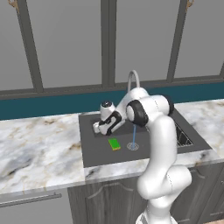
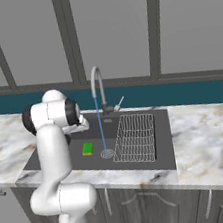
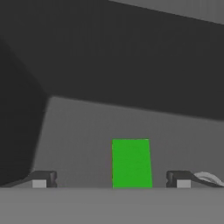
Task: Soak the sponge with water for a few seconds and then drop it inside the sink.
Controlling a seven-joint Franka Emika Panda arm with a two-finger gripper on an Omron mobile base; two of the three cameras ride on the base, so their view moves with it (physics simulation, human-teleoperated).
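Note:
The green sponge (image 1: 114, 144) (image 2: 87, 149) lies flat on the floor of the dark grey sink (image 1: 94, 153) (image 2: 161, 141), left of the round drain (image 1: 132, 146) (image 2: 107, 154). A thin blue stream of water (image 1: 134, 134) (image 2: 101, 130) falls from the gooseneck faucet (image 1: 132, 78) (image 2: 97, 83) onto the drain. My gripper (image 1: 96, 129) (image 3: 111, 180) hangs over the left part of the basin, above and behind the sponge, open and holding nothing. In the hand view the sponge (image 3: 131, 163) shows between the two spread fingertips (image 3: 42, 179), down on the basin floor.
A wire rack (image 2: 135, 138) (image 1: 183, 138) fills the right section of the sink. Marble counter (image 1: 39, 153) (image 2: 208, 139) runs on both sides, with a teal backsplash and windows behind. The basin's dark walls (image 3: 122, 57) rise around the hand.

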